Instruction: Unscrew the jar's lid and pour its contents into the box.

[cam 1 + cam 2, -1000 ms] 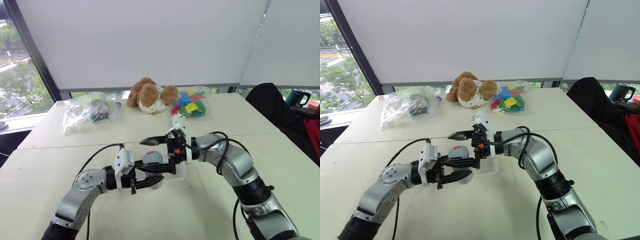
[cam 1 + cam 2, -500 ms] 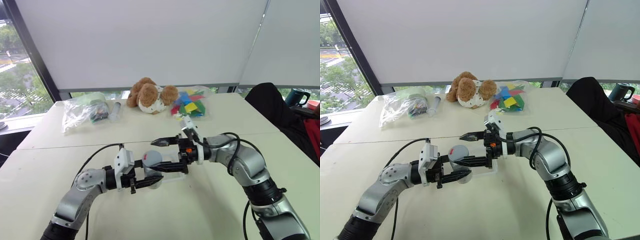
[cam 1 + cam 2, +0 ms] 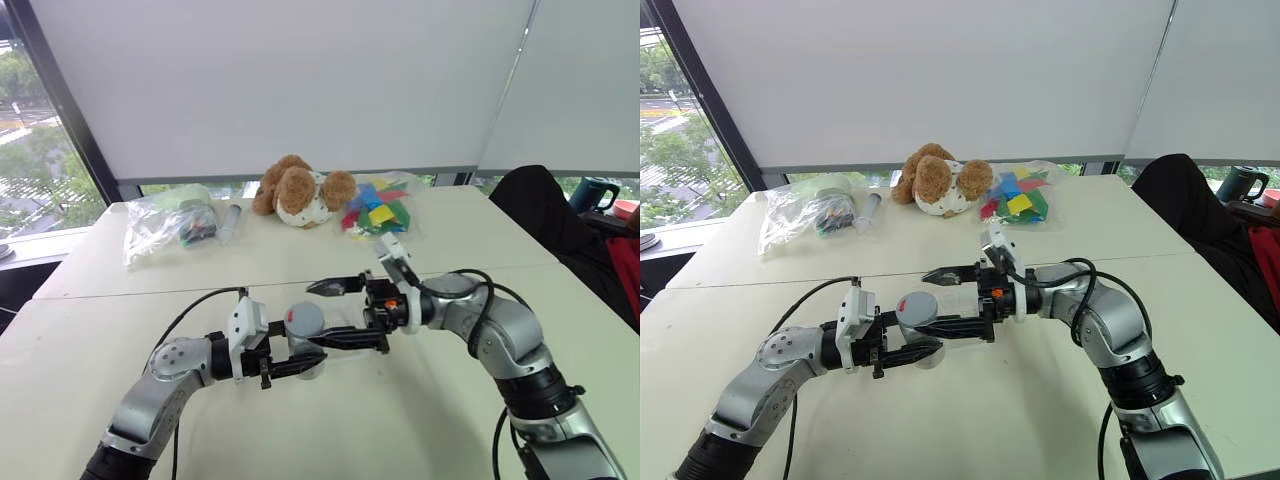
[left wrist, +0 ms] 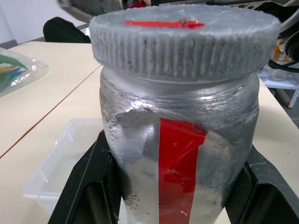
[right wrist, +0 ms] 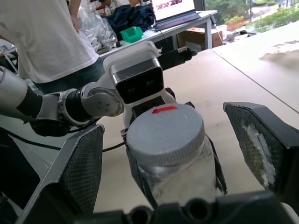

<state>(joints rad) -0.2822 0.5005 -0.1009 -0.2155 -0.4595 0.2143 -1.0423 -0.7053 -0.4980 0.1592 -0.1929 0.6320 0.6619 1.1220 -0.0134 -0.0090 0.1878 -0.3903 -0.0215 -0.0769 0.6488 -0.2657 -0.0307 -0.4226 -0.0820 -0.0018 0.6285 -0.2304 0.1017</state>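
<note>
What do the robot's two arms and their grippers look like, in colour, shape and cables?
Both arms are silver-grey rounded segments with black joints and loose black cables. The left gripper and right gripper each have a white block at the wrist and two black fingers; the right carries an orange spot.

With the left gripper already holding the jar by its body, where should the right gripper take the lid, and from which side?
Grip the lid on its ribbed rim, one finger each side. It sits on top of the upright jar, clear above the left gripper shut on the jar's body. The right gripper is open and level at lid height, so closing in from the robot's right looks best.
</note>
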